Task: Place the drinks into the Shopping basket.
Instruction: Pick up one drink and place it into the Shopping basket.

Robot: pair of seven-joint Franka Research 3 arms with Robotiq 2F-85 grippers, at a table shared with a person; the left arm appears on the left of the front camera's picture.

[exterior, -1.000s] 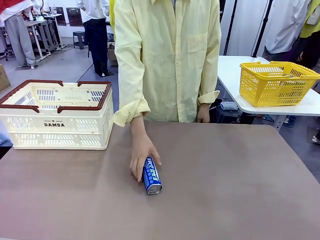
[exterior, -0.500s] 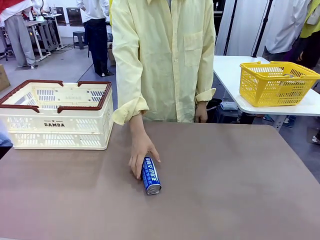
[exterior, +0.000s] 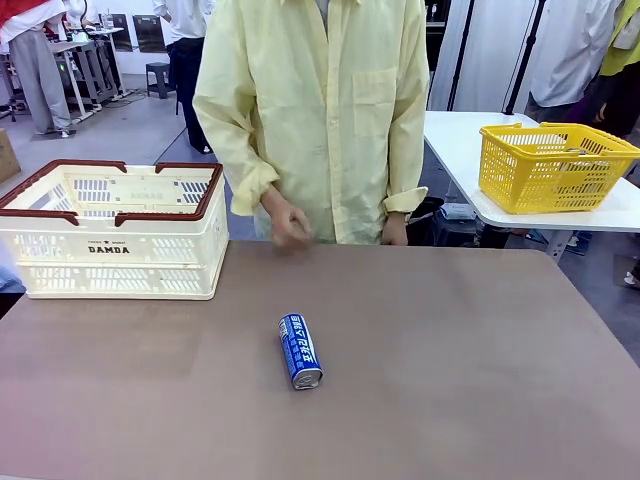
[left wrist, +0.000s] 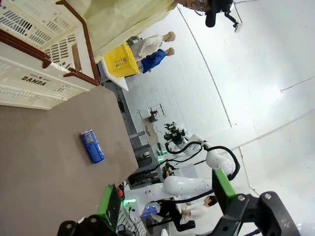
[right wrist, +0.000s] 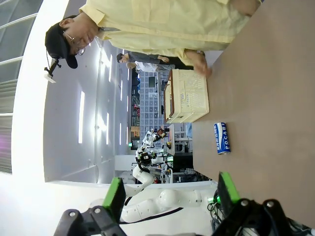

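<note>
A slim blue can (exterior: 300, 351) of glossy printed metal, its end bare silver, lies on a table (exterior: 480, 400) whose grey-brown top looks matt and smooth. The Shopping basket (exterior: 110, 262) is hard cream plastic with a slight sheen and a dark red-brown plastic rim. The person's shirt (exterior: 320, 110) is pale yellow cloth, soft and creased. The yellow basket (exterior: 550, 175) is shiny plastic mesh, standing on a smooth white table (exterior: 455, 150).
</note>
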